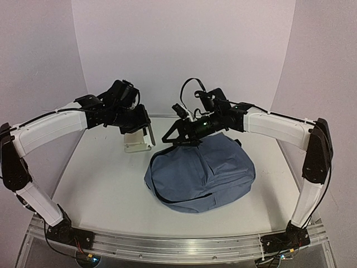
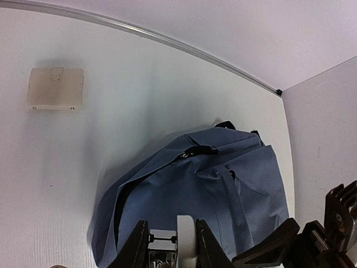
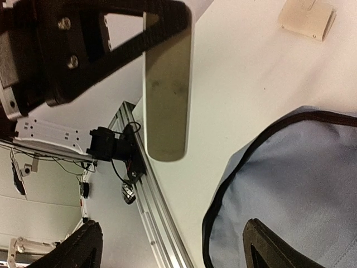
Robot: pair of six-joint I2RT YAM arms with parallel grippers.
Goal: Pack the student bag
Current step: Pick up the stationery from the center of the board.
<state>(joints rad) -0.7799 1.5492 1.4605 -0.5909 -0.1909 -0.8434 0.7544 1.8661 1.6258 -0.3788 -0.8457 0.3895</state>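
The student bag (image 1: 201, 174) lies flat right of the table's middle, blue-grey with black piping. It also fills the lower part of the left wrist view (image 2: 223, 190) and the right wrist view's lower right corner (image 3: 301, 184). My left gripper (image 1: 144, 129) hovers left of the bag's far end, shut on a pale flat object (image 2: 187, 240) with a metal part beside it. From the right wrist that object (image 3: 166, 89) appears as a grey slab with a rounded end. My right gripper (image 1: 177, 135) is open above the bag's far left edge, with nothing between its fingers (image 3: 273, 245).
A small beige square plate (image 2: 56, 88) (image 1: 138, 147) lies on the table left of the bag, under my left gripper. The aluminium rail (image 1: 178, 245) runs along the near edge. White walls close in the back and sides.
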